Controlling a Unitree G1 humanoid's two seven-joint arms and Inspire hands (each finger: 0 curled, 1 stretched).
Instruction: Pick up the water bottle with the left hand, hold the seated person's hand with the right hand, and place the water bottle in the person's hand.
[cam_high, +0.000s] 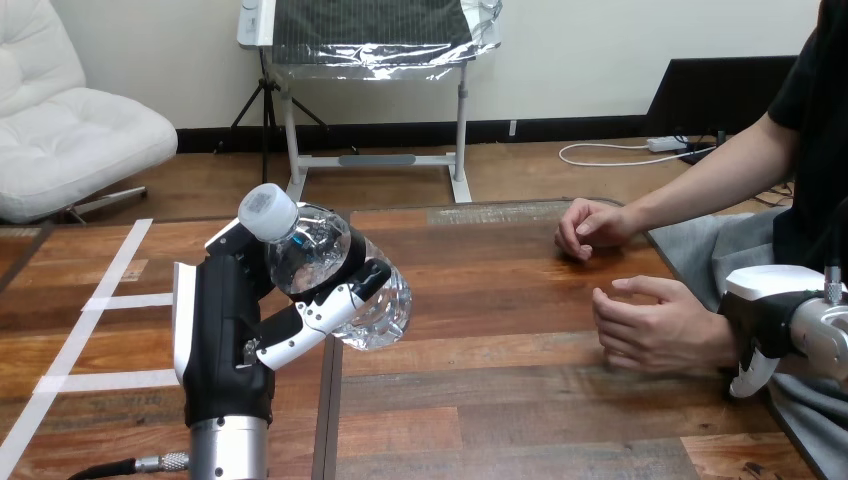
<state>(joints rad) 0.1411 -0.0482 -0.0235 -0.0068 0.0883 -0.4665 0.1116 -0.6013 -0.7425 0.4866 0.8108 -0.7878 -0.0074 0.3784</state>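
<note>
We see our left hand (228, 330) up above the left half of the wooden table (520, 400), its silver forearm (228, 452) rising from the bottom edge of the view. Its fingers (318, 312) are curled round a clear water bottle (335, 280), so this hand is closed on the bottle's body and carries it. The bottle is off the table and tilted. Its white cap (267, 212) points up and to the left, and its base points toward the lower right. It hangs over the dark seam (328, 420) that runs between the table's boards, well apart from both of the person's hands.

Our right hand (775, 318) is at the right edge of the view, low down, by the table's right side. It lies against the wrist of the person's nearer hand (655, 325). We cannot tell whether it grips that wrist or only rests beside it.

The person's nearer hand rests on the table, loosely bent and empty, reaching toward the table's middle. The person's farther hand (590, 228) lies further back on the wood, near the table's far edge. It is loosely closed, with its knuckles turned toward us.

Strips of white tape (110, 300) cross the table's left part, behind and beside our left hand.
</note>
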